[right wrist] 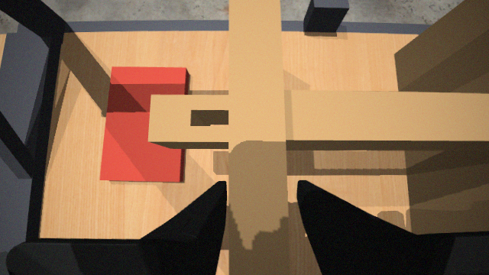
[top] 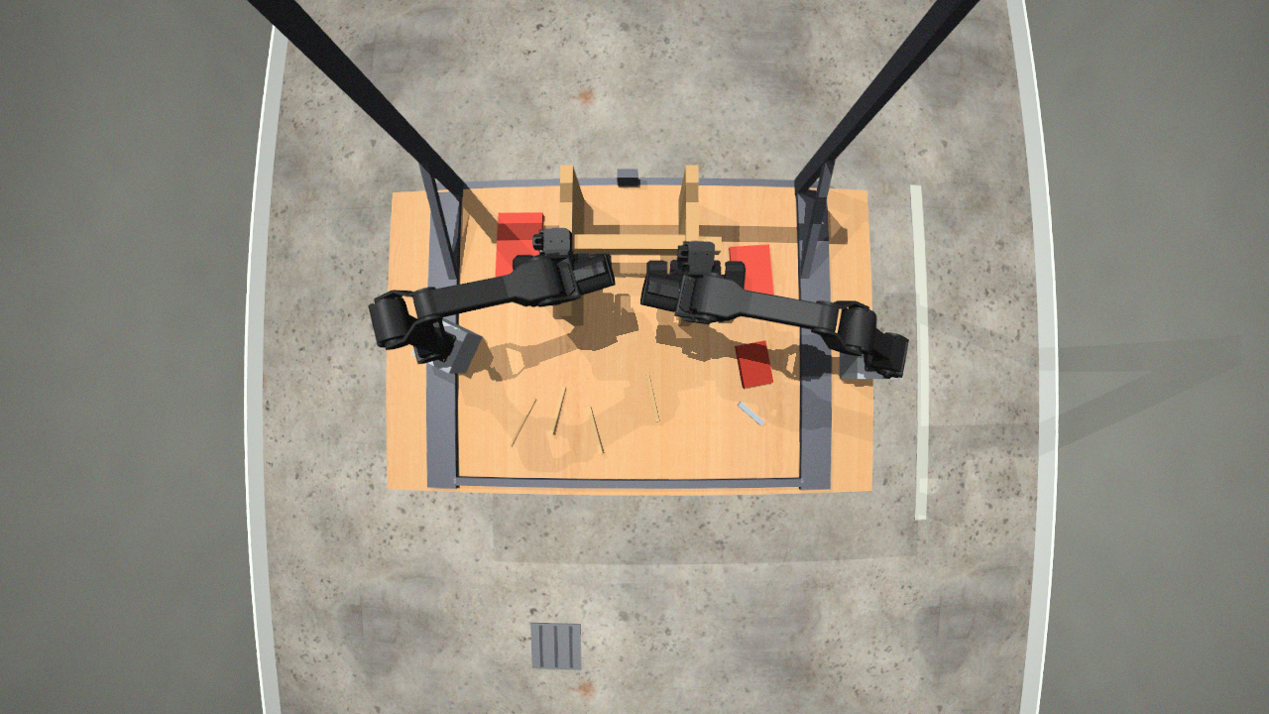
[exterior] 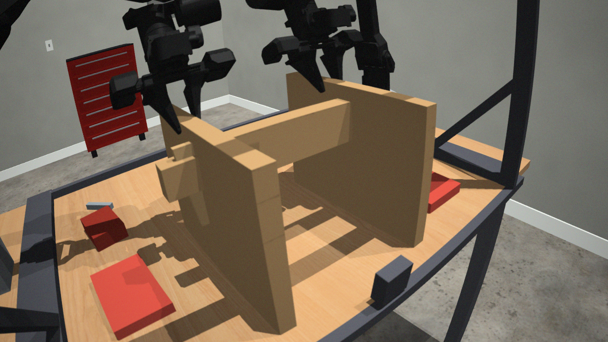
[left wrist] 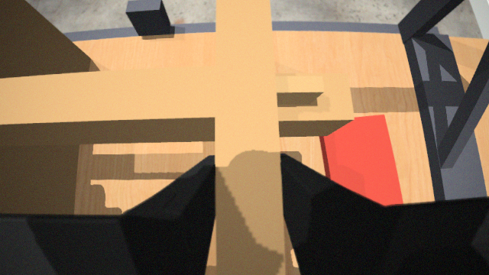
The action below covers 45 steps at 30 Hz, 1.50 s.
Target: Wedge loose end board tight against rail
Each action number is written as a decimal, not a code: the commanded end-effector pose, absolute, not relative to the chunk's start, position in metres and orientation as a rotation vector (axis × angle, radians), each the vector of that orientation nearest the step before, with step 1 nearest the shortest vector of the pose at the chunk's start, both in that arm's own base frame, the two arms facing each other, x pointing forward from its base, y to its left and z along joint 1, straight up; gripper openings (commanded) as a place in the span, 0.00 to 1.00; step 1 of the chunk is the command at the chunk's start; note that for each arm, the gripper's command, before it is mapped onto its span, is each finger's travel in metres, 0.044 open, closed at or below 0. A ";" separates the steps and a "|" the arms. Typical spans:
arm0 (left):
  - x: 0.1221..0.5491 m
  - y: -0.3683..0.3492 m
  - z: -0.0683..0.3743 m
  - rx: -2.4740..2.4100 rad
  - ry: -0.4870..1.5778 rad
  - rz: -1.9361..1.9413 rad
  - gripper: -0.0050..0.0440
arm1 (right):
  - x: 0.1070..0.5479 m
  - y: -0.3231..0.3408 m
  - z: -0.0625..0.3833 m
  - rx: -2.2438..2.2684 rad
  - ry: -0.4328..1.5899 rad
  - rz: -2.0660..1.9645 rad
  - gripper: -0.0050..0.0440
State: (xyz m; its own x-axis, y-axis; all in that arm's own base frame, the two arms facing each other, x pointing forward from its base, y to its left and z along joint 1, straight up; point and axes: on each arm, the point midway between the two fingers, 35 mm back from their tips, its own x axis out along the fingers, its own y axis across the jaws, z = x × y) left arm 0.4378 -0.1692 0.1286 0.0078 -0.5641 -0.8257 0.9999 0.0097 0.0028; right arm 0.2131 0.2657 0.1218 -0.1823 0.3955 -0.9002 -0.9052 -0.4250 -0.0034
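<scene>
The wedged end board (exterior: 238, 204) (left wrist: 244, 95) stands upright; a wedge (exterior: 182, 149) (left wrist: 299, 84) stands in the slot outside it. My left gripper (exterior: 187, 124) (left wrist: 247, 163) is shut on this board's top edge. The other end board (exterior: 361, 170) (right wrist: 256, 76) stands upright at the rail's far end. My right gripper (exterior: 330, 84) (right wrist: 261, 189) is open astride its top edge, with narrow gaps beside it. The rail (exterior: 297, 123) (left wrist: 107, 95) (right wrist: 382, 114) runs between the boards. The slot (right wrist: 209, 118) outside the second board is empty. Whether that board touches the rail's shoulder I cannot tell.
Several thin sticks, one at the middle left (top: 559, 411), lie on the front table. A red block (top: 753, 364) (exterior: 99, 225) and a blue-grey bar (top: 749, 414) lie front right. Flat red blocks lie outside both boards. A dark box (top: 627, 178) (exterior: 389, 282) stands at the back edge.
</scene>
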 end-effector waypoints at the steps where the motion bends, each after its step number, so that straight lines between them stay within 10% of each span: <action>1: 0.439 -0.170 0.149 0.775 0.706 -1.403 0.00 | 0.214 0.266 0.131 -1.113 0.665 1.750 0.47; 42: 0.439 -0.170 0.149 0.775 0.706 -1.403 0.00 | 0.214 0.266 0.197 -1.110 0.680 1.756 0.47; 43: 0.439 -0.170 0.149 0.775 0.706 -1.403 0.47 | 0.215 0.267 0.199 -1.112 0.669 1.752 0.47; 45: 0.439 -0.170 0.149 0.775 0.706 -1.403 0.47 | 0.215 0.267 0.200 -1.112 0.667 1.751 0.47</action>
State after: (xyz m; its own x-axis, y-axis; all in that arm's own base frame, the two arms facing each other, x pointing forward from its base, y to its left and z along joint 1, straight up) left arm 0.4378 -0.1692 0.1286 0.0078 -0.5641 -0.8257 0.9999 0.0097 0.0028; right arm 0.2132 0.2658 0.1921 -0.1779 0.3992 -0.8994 -0.9052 -0.4249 -0.0095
